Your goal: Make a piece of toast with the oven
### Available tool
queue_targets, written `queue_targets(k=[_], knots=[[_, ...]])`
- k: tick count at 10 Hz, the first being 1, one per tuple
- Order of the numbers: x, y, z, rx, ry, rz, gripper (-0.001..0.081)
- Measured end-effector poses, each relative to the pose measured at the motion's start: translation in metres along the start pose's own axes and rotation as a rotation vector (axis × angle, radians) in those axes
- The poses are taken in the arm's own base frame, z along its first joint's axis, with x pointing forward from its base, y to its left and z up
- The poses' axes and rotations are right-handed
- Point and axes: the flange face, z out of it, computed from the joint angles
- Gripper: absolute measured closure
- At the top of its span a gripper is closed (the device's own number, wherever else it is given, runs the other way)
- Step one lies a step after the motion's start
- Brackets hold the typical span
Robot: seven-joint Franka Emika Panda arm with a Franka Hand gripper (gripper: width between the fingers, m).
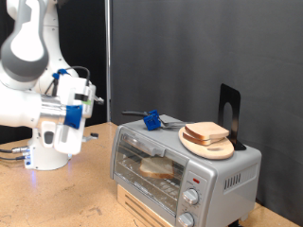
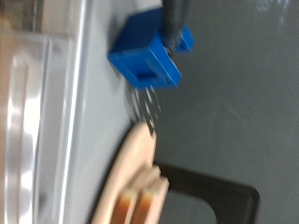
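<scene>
Exterior view shows the oven (image 1: 185, 166) nearest, door closed, with one slice of bread (image 1: 157, 168) on the rack inside. On its roof a wooden plate (image 1: 207, 146) carries two more slices, beside a fork with a black handle and a blue block on it. Farther, at the view's left, the gripper (image 1: 90, 98) hangs in air, touching nothing; its jaws stand open.

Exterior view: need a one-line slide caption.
Panda gripper hovers beside the silver-grey toaster oven, a pale bread slice behind its glass door and two more on the round wooden plate on top.
</scene>
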Motion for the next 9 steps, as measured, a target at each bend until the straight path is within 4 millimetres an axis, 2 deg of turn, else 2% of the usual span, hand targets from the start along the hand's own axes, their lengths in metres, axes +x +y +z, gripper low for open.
queue_targets(k=[4,6,9], knots=[[0.018,-0.044,-0.04,0.056,0.076,-0.041,0.0124],[0.033,-0.061,-0.051,0.068,0.097,-0.027,0.0124],[0.05,-0.074,-0.059,0.071,0.098,-0.01,0.0124]])
